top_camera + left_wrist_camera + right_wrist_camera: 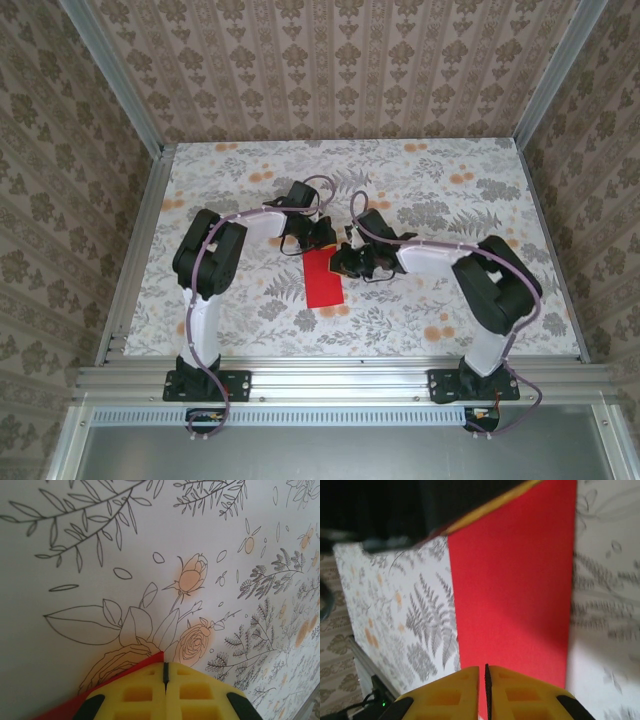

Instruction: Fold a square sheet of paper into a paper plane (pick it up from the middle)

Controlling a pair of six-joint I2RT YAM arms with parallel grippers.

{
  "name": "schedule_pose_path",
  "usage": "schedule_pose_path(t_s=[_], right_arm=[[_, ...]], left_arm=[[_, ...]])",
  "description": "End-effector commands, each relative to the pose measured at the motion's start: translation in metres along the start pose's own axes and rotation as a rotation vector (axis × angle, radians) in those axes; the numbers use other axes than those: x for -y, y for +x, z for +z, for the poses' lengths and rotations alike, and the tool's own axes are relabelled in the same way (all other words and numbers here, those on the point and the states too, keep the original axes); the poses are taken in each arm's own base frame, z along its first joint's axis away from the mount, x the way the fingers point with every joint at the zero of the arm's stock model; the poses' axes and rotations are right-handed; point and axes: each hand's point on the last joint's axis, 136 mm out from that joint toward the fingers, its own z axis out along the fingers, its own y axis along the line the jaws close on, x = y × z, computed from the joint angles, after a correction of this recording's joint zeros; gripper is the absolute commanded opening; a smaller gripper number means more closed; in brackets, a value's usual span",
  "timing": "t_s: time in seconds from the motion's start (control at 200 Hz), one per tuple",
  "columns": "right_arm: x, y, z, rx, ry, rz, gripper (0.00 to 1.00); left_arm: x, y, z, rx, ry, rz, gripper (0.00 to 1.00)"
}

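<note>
Left gripper (312, 237) is down low over the table (450, 310), its fingers pointing toward the middle. From its own camera the two yellow fingers (140, 690) are pressed flat together, with only a dark seam between them. A corner of the red paper (147, 660) pokes out at the tip of its left finger, and more red runs back under that side. I cannot tell whether the paper is pinched in the seam or just lies beneath the fingers.

Between the two grippers lies the red paper (323, 280): plain bright red with no print on it, now a narrow strip rather than a square, longer than it is wide. It is a little tilted, with its far end beneath the left gripper and its near end lying free on the table toward the arm bases.

Right gripper (347, 262) comes in from the other side and is above the strip's right edge near its far end. In its wrist view the yellow fingers (520, 692) are slightly apart above the paper's edge, red showing right down into the gap. Ahead of those fingertips the paper (515, 590) spreads out smooth and even, with straight, clean long edges. Its far end runs up to a yellowish edge below something dark and blurred.

Around both grippers the table has a white covering printed with line-drawn roses, leaves and ferns and soft orange patches.
</note>
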Motion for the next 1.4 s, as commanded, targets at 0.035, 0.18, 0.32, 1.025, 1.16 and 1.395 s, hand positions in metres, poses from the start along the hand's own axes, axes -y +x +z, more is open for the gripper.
schedule_pose_path(t_s=[0.035, 0.18, 0.32, 1.025, 1.16, 1.395], right_arm=[[0.005, -0.016, 0.019, 0.002, 0.023, 0.011, 0.14], [0.019, -0.009, 0.030, -0.032, 0.038, 0.034, 0.14], [0.036, 0.022, 0.027, -0.094, 0.032, 0.064, 0.14], [0.017, 0.059, -0.059, -0.003, 0.060, -0.060, 0.23], [0.017, 0.029, -0.082, 0.135, 0.136, -0.104, 0.37], [0.011, -0.004, -0.093, 0.202, 0.237, -0.219, 0.54]], left_arm=[[-0.050, 0.024, 0.019, -0.074, -0.157, -0.054, 0.05], [-0.055, 0.026, 0.020, -0.080, -0.170, -0.056, 0.05], [-0.058, 0.027, 0.021, -0.081, -0.179, -0.056, 0.05], [0.000, 0.002, -0.007, -0.020, -0.086, 0.012, 0.12], [0.043, -0.014, -0.047, 0.079, -0.019, 0.050, 0.28], [0.045, -0.007, -0.122, 0.272, -0.088, 0.038, 0.62]])
